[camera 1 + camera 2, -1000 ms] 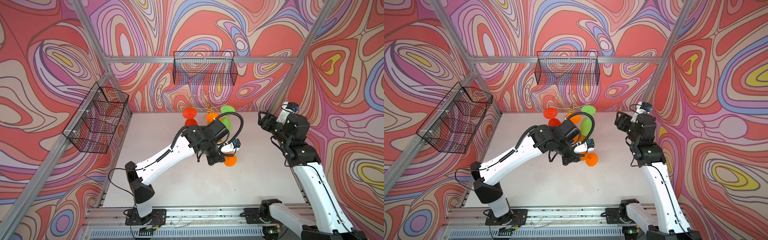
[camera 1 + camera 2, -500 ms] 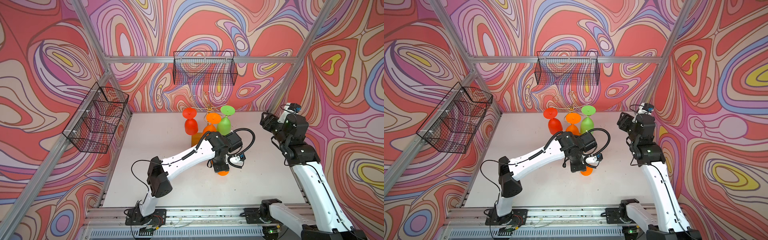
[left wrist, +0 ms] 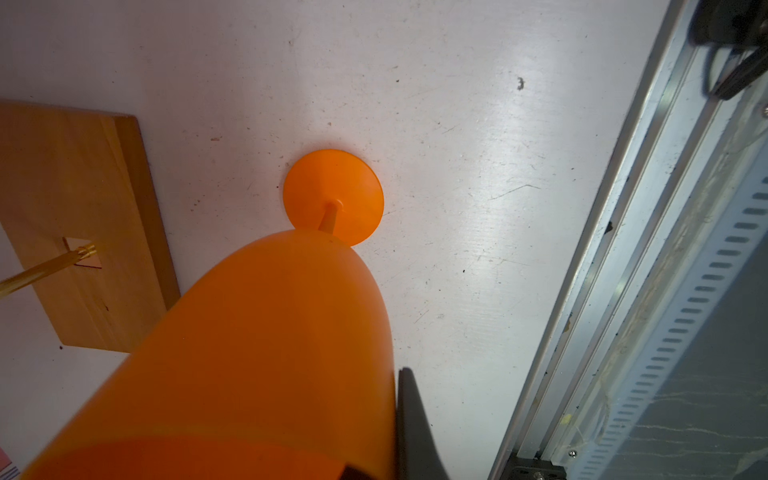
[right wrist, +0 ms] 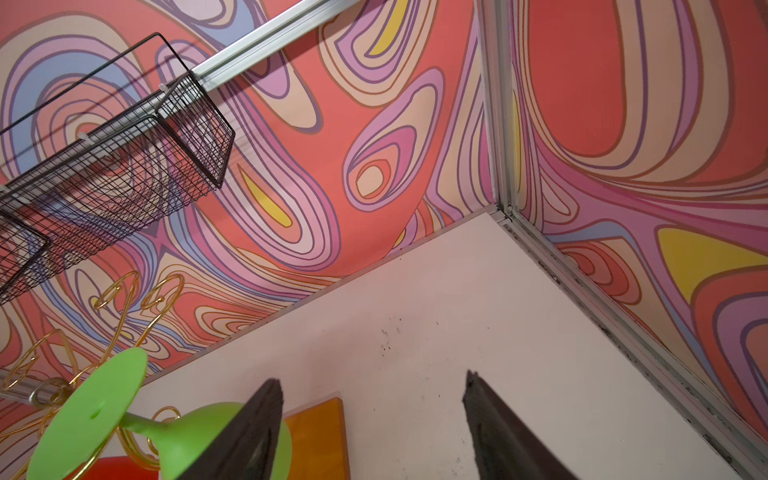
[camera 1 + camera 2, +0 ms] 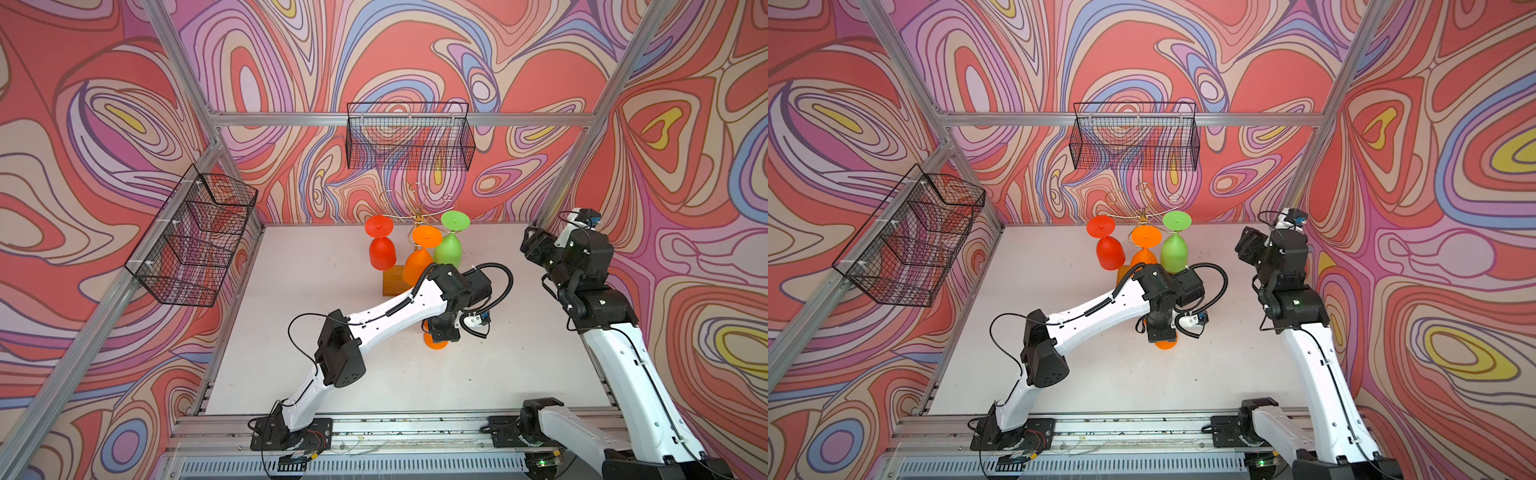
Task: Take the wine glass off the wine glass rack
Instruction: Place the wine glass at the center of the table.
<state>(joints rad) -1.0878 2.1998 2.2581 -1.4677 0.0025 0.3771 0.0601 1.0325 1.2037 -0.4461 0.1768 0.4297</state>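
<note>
We see the left gripper (image 5: 443, 332) clamped on the bowl of an orange wine glass (image 3: 266, 353). The glass is upright, off the rack, with its foot (image 3: 332, 195) down at the white table (image 5: 311, 299). We cannot tell if the foot touches the table. It is out in the middle of the table, near-right of the wine glass rack (image 5: 417, 215) and apart from its wooden base (image 5: 392, 281). The rack stands at the far middle, and three glasses hang upside down on its gold arms: a red glass (image 5: 381, 254) on the left, a second orange glass (image 5: 417, 266) in the middle and a green glass (image 5: 448, 249) on the right. The right gripper (image 4: 371, 386) is raised at the far right with its fingers apart and nothing between them. It is near the green glass but not touching it.
</note>
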